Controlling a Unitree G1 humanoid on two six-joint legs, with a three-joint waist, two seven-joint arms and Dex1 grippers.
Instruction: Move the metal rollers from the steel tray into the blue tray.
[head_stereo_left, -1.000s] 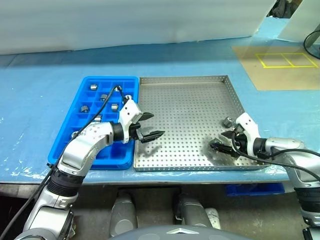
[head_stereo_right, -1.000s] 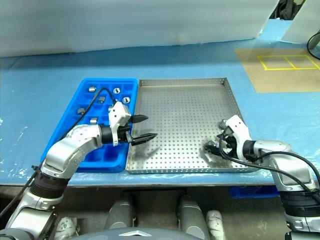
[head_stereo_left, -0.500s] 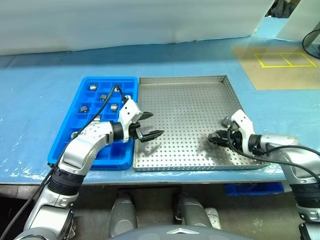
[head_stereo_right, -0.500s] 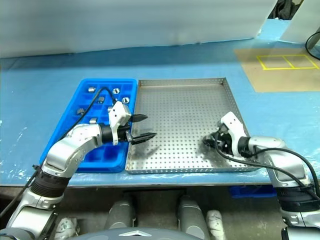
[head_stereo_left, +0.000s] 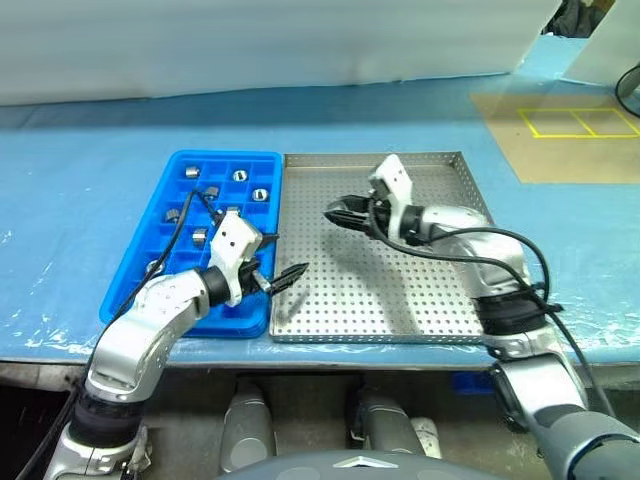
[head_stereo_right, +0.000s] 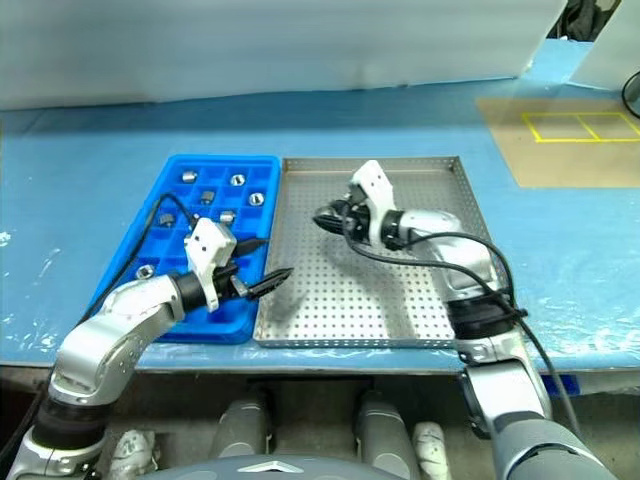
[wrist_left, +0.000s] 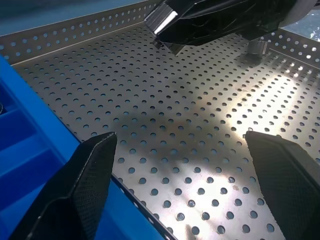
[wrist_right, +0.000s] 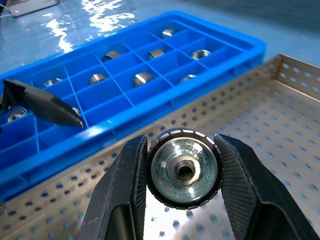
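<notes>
A: Item one, blue tray (head_stereo_left: 150, 290), left of centre in the head view. Contents?

B: Metal rollers (head_stereo_left: 259, 194) in several compartments of its upper half; lower compartments mostly bare. Exact count cannot be told.

A: Item two, steel tray (head_stereo_left: 400, 300), centre.

B: Perforated floor nearly bare. One roller on the floor (wrist_left: 258, 46) stands by the far rim in the left wrist view. Judged: most of the transfer is done, with that piece and the carried one left.

A: Item three, right gripper (head_stereo_left: 338, 211).

B: Upper centre of the frame, arm reaching across the steel tray toward the blue one. Fingers clamped on a held roller (wrist_right: 184, 167), bore facing the wrist camera. It hangs above the steel tray, short of the compartments.

A: Item four, left gripper (head_stereo_left: 278, 262).

B: Lower left of centre, over the seam between both trays, pointing right. Fingers spread wide, grasping nothing.
</notes>
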